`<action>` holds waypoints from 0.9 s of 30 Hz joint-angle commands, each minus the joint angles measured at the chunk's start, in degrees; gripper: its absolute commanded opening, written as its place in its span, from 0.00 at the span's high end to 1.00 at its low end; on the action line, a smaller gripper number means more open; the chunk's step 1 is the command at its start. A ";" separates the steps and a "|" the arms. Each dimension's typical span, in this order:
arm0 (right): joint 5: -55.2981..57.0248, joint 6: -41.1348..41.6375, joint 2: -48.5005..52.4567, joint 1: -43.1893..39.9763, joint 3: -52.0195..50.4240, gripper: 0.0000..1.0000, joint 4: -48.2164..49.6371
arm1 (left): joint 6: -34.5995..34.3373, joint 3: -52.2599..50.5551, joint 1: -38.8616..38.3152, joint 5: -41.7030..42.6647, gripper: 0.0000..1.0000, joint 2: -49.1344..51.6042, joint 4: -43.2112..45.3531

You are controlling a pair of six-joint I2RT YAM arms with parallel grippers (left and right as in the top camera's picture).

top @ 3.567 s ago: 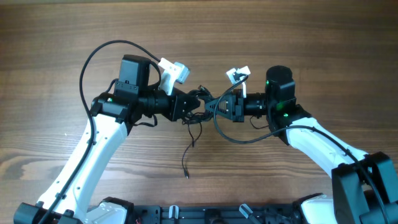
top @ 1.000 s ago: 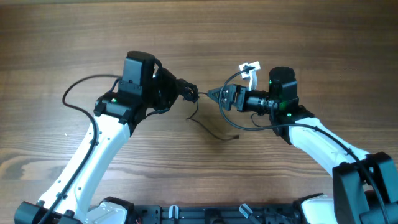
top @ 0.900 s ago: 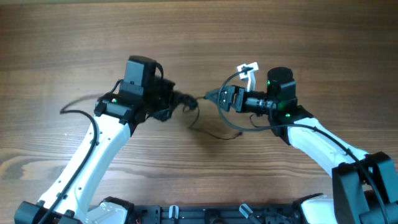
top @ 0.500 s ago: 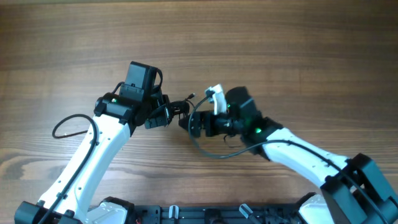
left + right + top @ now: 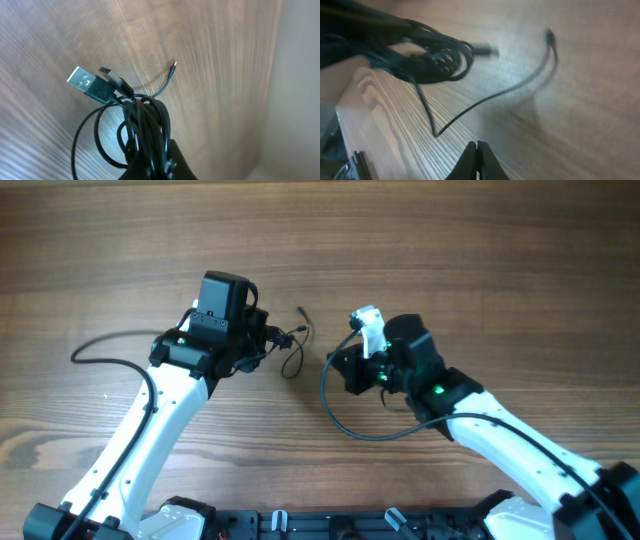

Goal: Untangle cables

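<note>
Mid-untangle over the table (image 5: 480, 250). Your left gripper (image 5: 156, 161) is clamped on the cables (image 5: 146, 117), which are knotted and, I think, held well off the wood. Your right gripper (image 5: 477, 150) is closed and empty, nearby. Next: open it, pinch one tail (image 5: 495, 96), draw it away.

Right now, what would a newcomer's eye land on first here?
The knotted bundle of cables clamped in the left fingers, with a silvery USB plug sticking out. Facing it, the right fingers are shut on nothing, a loose cord trailing just ahead over the wooden table.
</note>
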 commanded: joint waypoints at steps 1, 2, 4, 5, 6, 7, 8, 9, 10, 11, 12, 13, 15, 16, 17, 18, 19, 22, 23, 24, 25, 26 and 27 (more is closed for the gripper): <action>-5.29 -4.98 -2.64 -0.87 0.63 0.58 -1.79 | 21.42 0.48 0.31 -0.15 0.96 0.22 1.20; -7.87 -4.83 -2.67 -0.87 0.63 0.42 -2.12 | 23.91 0.48 0.31 -0.11 0.96 0.22 1.88; -12.92 -1.11 -2.67 -0.87 0.63 0.25 -1.86 | 25.38 0.48 0.31 0.33 0.96 0.22 2.71; -13.49 1.88 -2.67 -0.87 0.63 0.24 -1.81 | 25.38 0.48 0.31 0.57 0.96 0.22 2.80; -14.36 2.97 -2.64 -0.87 0.63 0.26 -1.86 | 25.38 0.48 0.31 1.79 0.96 0.22 3.02; -15.10 2.54 -2.64 -0.87 0.63 0.29 -1.90 | 24.68 0.48 0.31 3.08 0.96 0.22 3.17; -16.59 2.51 -2.64 -0.85 0.63 0.30 -1.84 | 20.63 0.48 0.31 3.13 0.96 0.22 2.93; -18.16 2.51 -2.64 -0.76 0.63 0.27 -1.79 | 14.03 0.48 0.31 3.13 0.96 0.22 2.21; -20.06 2.56 -2.64 -0.46 0.63 0.24 -1.81 | 3.54 0.48 0.31 3.10 0.96 0.22 0.63; -21.38 2.56 -2.64 -0.07 0.63 0.21 -1.88 | -2.95 0.48 0.31 3.10 0.96 0.22 -0.59; -22.97 2.69 -2.64 0.57 0.63 0.17 -1.84 | -10.86 0.48 0.31 3.17 0.96 0.22 -2.23; -24.59 2.91 -2.67 1.49 0.63 0.01 -1.57 | -19.34 0.48 0.31 3.30 0.96 0.22 -3.80; -24.57 4.11 -2.67 3.67 0.63 0.00 -1.20 | -34.80 0.48 0.31 3.32 0.96 0.22 -6.73; -23.82 4.00 -2.67 4.92 0.63 0.00 -1.05 | -38.14 0.48 0.31 3.34 0.96 0.22 -7.19; -21.40 3.85 -2.67 6.40 0.63 0.00 -1.07 | -40.22 0.48 0.31 3.37 0.96 0.22 -7.32; -17.22 2.95 -2.64 8.13 0.63 0.00 -1.11 | -41.51 0.48 0.31 4.00 0.96 0.22 -7.30; -10.34 1.25 -2.60 10.25 0.63 0.00 -1.29 | -42.69 0.48 0.31 5.01 0.96 0.22 -7.30; 10.19 4.00 -2.27 14.29 0.63 0.00 -1.68 | -42.84 0.48 0.31 8.55 0.96 0.22 -7.30; 15.67 6.25 -1.88 15.13 0.63 0.00 -1.49 | -42.84 0.48 0.31 9.66 0.96 0.22 -7.32; 18.71 7.54 -1.44 15.47 0.63 0.00 -1.11 | -42.84 0.48 0.31 10.58 0.96 0.22 -7.30; 20.35 7.80 -0.83 15.52 0.63 0.03 -0.42 | -42.84 0.48 0.31 12.04 0.96 0.22 -7.32; 21.77 7.80 0.33 15.52 0.63 0.06 0.87 | -42.84 0.48 0.31 13.68 0.96 0.22 -7.32; 22.10 7.78 1.36 15.52 0.63 0.09 2.25 | -42.84 0.48 0.31 15.26 0.96 0.22 -7.32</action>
